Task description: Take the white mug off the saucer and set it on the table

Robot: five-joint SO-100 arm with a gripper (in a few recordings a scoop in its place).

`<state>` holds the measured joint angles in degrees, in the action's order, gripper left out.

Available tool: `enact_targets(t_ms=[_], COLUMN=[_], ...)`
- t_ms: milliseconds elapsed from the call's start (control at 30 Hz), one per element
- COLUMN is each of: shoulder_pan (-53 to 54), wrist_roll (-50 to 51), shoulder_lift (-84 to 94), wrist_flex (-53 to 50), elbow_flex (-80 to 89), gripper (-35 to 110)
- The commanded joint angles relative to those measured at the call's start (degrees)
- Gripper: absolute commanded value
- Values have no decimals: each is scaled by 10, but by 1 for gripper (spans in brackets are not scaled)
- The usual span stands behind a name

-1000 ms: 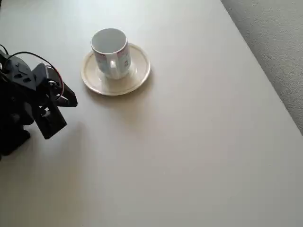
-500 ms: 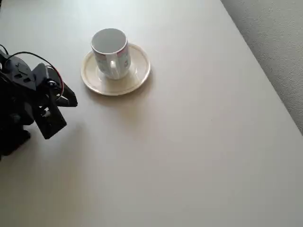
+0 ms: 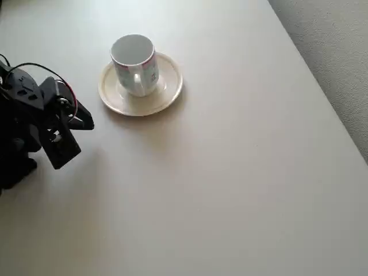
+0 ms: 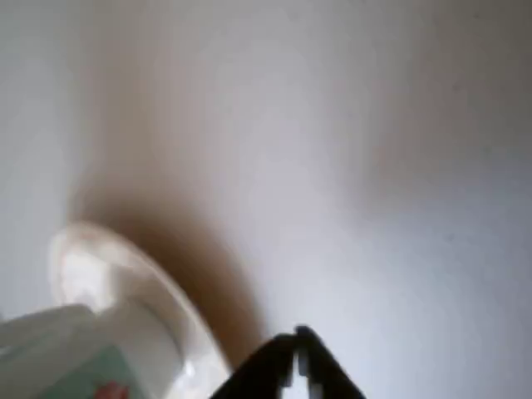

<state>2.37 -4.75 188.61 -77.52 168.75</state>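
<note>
1. Sitting upright on the saucer (image 3: 164, 95), the white mug (image 3: 134, 62) has its handle facing the near edge in the overhead view.
2. My gripper (image 4: 297, 356) waits close by, jaws together.
3. I judge glazed ceramic rigid, slippery, breakable; I'd pinch the rim wall.

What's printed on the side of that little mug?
The white mug carries a faint pink and bluish pattern on its side; the overhead view shows it best.

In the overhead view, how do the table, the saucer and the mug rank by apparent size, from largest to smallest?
1. table, by far the largest.
2. saucer, wider than the mug that stands on it.
3. mug, the smallest.
</note>
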Motion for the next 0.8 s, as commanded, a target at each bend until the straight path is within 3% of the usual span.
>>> enact_targets(t_ms=[0, 100, 133, 167, 267, 467, 767], shoulder_pan=[-6, -14, -4, 19, 96, 61, -128], wrist_roll=[-1, -11, -66, -117, -142, -239, -59], shoulder_lift=[2, 2, 2, 2, 1, -26, -580], wrist_flex=[-3, 4, 11, 27, 81, -9, -233], elbow_flex=[1, 2, 4, 9, -7, -210, -768], gripper=[-1, -1, 0, 3, 11, 22, 23])
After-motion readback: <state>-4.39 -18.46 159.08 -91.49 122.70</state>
